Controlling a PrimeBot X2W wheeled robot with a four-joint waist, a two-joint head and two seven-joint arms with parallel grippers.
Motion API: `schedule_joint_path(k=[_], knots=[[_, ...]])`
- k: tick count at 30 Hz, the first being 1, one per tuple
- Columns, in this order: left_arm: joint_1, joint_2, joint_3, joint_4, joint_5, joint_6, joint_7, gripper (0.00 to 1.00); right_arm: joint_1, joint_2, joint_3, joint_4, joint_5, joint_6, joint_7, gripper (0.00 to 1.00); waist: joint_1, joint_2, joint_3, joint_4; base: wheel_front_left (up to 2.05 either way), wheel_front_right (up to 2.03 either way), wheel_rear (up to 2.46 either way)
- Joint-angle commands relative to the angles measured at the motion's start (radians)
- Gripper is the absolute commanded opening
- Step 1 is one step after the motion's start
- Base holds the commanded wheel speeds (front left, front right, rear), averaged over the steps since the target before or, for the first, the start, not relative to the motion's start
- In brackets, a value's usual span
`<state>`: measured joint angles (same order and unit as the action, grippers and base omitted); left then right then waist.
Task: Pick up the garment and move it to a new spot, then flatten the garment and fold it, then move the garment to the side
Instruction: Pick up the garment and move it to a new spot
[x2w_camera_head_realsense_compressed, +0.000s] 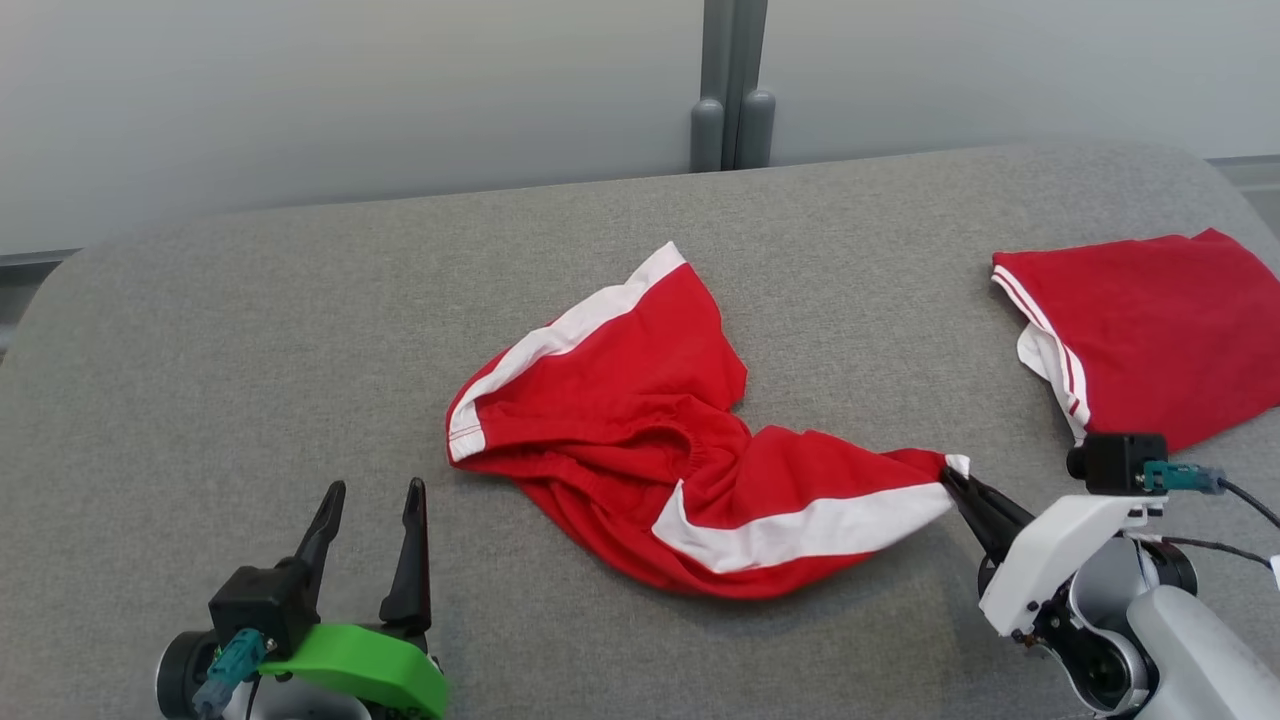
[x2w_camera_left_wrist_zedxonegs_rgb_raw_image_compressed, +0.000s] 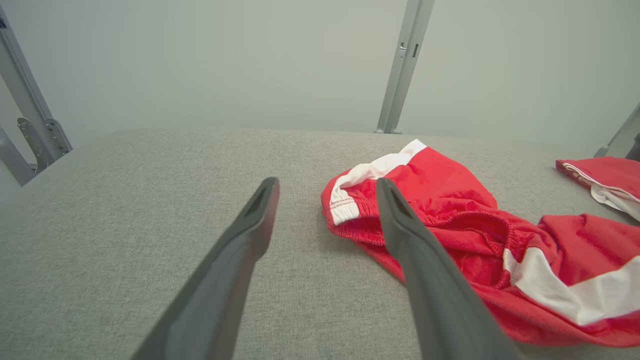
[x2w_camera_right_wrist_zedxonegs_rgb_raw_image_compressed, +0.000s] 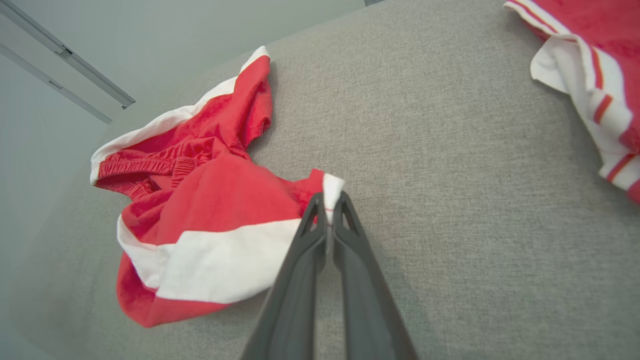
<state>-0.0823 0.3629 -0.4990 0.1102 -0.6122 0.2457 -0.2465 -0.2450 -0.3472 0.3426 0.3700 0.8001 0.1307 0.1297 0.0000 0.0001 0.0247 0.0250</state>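
Observation:
The garment (x2w_camera_head_realsense_compressed: 640, 430) is a pair of red shorts with white side stripes, lying crumpled in the middle of the grey table (x2w_camera_head_realsense_compressed: 300, 330). My right gripper (x2w_camera_head_realsense_compressed: 955, 478) is shut on the white corner of its right leg hem. The right wrist view shows the garment (x2w_camera_right_wrist_zedxonegs_rgb_raw_image_compressed: 210, 225) with that white hem corner pinched between the closed fingers of my right gripper (x2w_camera_right_wrist_zedxonegs_rgb_raw_image_compressed: 328, 200). My left gripper (x2w_camera_head_realsense_compressed: 375, 495) stands open at the lower left, a little left of the waistband. In the left wrist view my left gripper (x2w_camera_left_wrist_zedxonegs_rgb_raw_image_compressed: 325, 187) has its fingers spread beside the garment (x2w_camera_left_wrist_zedxonegs_rgb_raw_image_compressed: 450, 220).
A second red garment (x2w_camera_head_realsense_compressed: 1140, 330) with thin white and red stripes lies folded at the table's right edge, seen as well in the right wrist view (x2w_camera_right_wrist_zedxonegs_rgb_raw_image_compressed: 600, 75). A grey post (x2w_camera_head_realsense_compressed: 732, 90) stands behind the table against a pale wall.

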Motion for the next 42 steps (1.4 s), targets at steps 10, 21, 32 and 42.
schedule_joint_path(k=[10,21,32,42], knots=[[-0.030,0.000,-0.032,0.010,0.004,-0.023,0.023,1.00,0.149,0.058,-0.084,-0.004,-0.054,0.000,-0.083,0.00,0.0000,-0.0001,-0.004,-0.017,0.00,0.00,0.00],[-0.041,-0.010,-0.053,0.018,-0.001,-0.030,0.039,1.00,0.152,0.111,-0.098,0.097,-0.103,0.000,-0.173,0.49,0.0000,-0.0001,-0.005,-0.041,0.00,0.00,0.00],[-0.048,-0.009,-0.065,0.023,0.000,-0.028,0.041,1.00,0.136,0.119,-0.136,0.120,-0.150,0.000,-0.211,1.00,0.0000,-0.0001,-0.007,-0.047,0.00,0.00,0.00],[-0.051,-0.013,-0.070,0.023,-0.005,-0.029,0.035,1.00,0.167,0.123,-0.179,0.029,-0.199,0.000,-0.193,1.00,0.0000,-0.0001,-0.007,-0.052,0.00,0.00,0.00]])
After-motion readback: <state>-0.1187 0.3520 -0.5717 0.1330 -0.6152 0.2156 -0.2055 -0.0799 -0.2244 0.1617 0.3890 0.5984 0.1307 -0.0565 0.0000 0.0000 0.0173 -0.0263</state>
